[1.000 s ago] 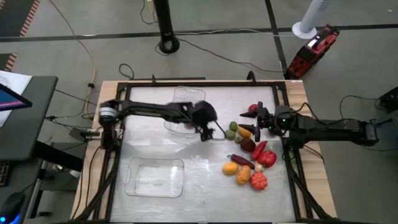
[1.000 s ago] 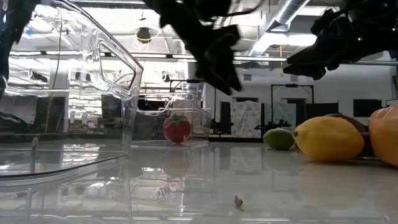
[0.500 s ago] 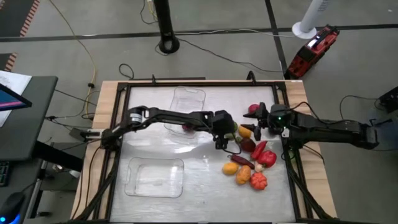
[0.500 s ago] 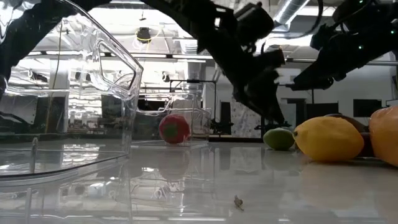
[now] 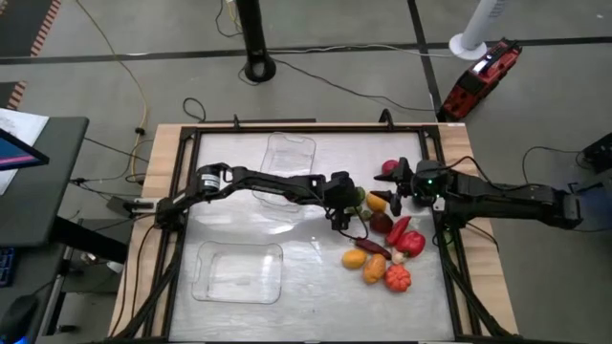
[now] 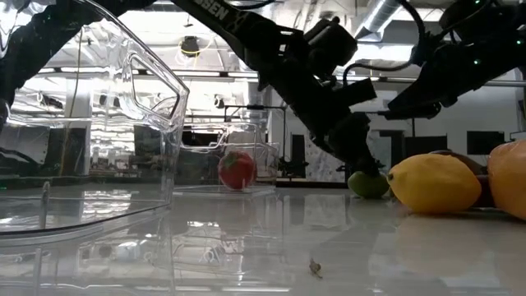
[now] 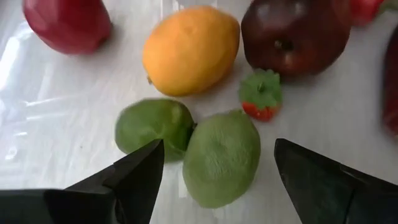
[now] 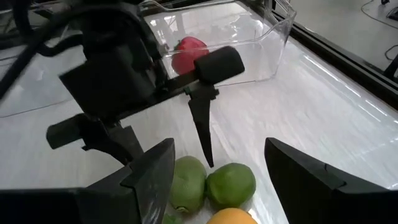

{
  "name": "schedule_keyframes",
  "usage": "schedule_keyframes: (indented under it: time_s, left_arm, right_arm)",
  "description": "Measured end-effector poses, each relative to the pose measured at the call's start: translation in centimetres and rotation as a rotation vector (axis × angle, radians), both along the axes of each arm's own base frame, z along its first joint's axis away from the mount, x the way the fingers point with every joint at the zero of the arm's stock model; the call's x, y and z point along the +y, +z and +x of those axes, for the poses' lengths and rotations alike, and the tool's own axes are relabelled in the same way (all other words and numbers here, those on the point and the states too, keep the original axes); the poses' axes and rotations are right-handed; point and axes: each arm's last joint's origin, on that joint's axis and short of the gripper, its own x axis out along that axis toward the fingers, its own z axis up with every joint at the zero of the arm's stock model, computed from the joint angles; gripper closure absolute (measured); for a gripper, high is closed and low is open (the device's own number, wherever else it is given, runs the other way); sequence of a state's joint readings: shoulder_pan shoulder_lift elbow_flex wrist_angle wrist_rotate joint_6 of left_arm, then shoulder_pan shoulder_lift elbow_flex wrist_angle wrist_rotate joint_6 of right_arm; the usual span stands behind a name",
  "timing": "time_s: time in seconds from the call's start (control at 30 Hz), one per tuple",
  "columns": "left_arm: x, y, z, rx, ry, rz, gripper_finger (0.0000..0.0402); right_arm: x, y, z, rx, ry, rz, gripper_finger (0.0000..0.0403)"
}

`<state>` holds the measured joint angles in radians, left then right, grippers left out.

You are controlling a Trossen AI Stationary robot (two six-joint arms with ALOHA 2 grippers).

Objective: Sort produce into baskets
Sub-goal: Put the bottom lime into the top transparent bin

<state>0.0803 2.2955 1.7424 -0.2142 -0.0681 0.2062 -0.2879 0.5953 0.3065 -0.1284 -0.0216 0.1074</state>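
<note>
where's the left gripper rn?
High view: the left gripper is right of table centre, open, lowered over the two green fruits at the left edge of the produce pile.

Glossy white tabletop (image 5: 306, 244), mirroring the ceiling lights, edged in pale bare wood. Clear hard-plastic baskets: near basket (image 5: 238, 272) and far basket (image 5: 287, 153), walls glinting like glass. Matt, finely pitted skin on two green limes (image 7: 221, 155), likewise on the orange-yellow lemon (image 7: 189, 50). Smooth, waxy sheen on the dark red apple (image 7: 295, 34) and the red fruit (image 8: 186, 53) inside the far basket. Matt black plastic fingers (image 7: 134, 171) on the left gripper (image 7: 217, 171); same dull black casing on the right gripper (image 8: 217, 165).
</note>
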Motion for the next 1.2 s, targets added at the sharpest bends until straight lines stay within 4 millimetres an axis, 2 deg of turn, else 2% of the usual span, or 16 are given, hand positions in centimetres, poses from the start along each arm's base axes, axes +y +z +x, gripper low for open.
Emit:
schedule_keyframes:
  time_s: [0.17,0.27,0.47,0.87,1.03,1.1,1.2]
  left_arm:
    - [0.1,-0.8,0.3,-0.008,0.003,-0.001,0.0120]
    - [0.1,-2.9,0.5,0.029,-0.001,-0.004,0.0120]
    - [0.2,-3.5,0.6,0.031,0.012,-0.005,0.0129]
    - [0.0,-3.3,0.6,0.019,0.026,-0.076,0.0215]
    - [-0.1,-1.7,-0.3,0.072,0.013,-0.111,0.0228]
    - [-0.2,0.0,-1.0,0.102,0.016,-0.100,0.0229]
    - [-0.1,3.6,-2.5,0.116,0.041,-0.074,0.0230]
  right_arm:
    - [0.0,0.0,0.0,-0.001,-0.002,0.004,0.0126]
    - [0.0,0.0,0.0,-0.005,-0.002,0.003,0.0126]
    - [0.0,0.1,0.0,-0.007,0.002,-0.002,0.0126]
    - [0.1,0.1,0.1,-0.012,0.008,-0.003,0.0126]
    - [0.0,0.2,-0.1,-0.015,-0.022,-0.018,0.0126]
    - [-0.1,0.4,-0.2,-0.026,-0.050,-0.038,0.0126]
    - [-0.1,0.6,-0.5,-0.042,-0.065,-0.055,0.0126]
